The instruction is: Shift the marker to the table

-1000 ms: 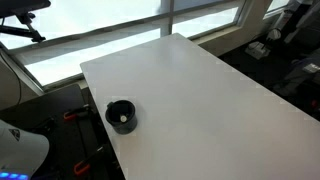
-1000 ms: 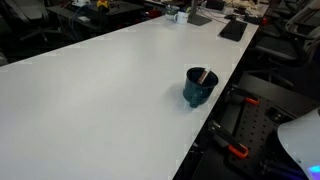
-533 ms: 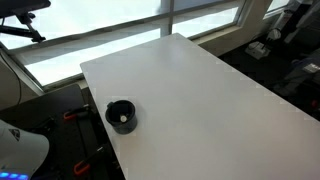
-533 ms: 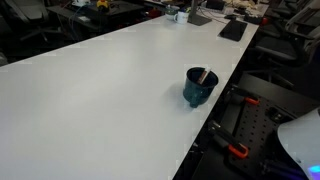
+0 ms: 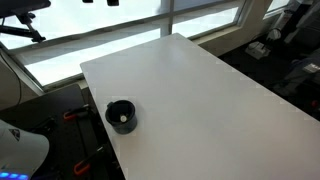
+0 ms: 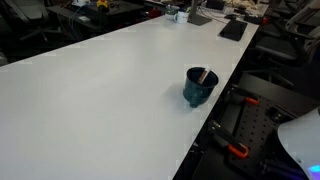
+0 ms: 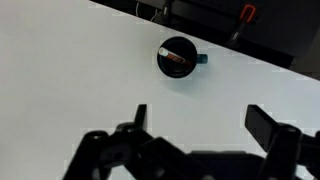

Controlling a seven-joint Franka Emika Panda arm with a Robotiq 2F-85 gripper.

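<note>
Marker: a short slim stick, reddish in the wrist view, lying slanted inside the black cup; in an exterior view its upper end leans by the cup's rim; it is not on the table surface
Black cup: round, dark, upright, standing on the table close to the edge nearest the robot base; seen in both exterior views; a small bluish handle sticks out of its side in the wrist view
Table: large, white, plain and smooth; the cup is the only thing on this near stretch of it
Gripper: black and blurred along the bottom of the wrist view; its two fingers are spread wide with only bare white tabletop between them, gripping nothing; the cup sits beyond the fingertips, well apart from them
Writing: cup and marker are too small and too blurred for any label or brand to be read
Far end of table: a dark flat pad lies there, with small clutter beyond it that cannot be made out
Beyond the table: bright windows run behind one short end
Below the table edge: red-orange clamps on dark framework beside the white robot base
</note>
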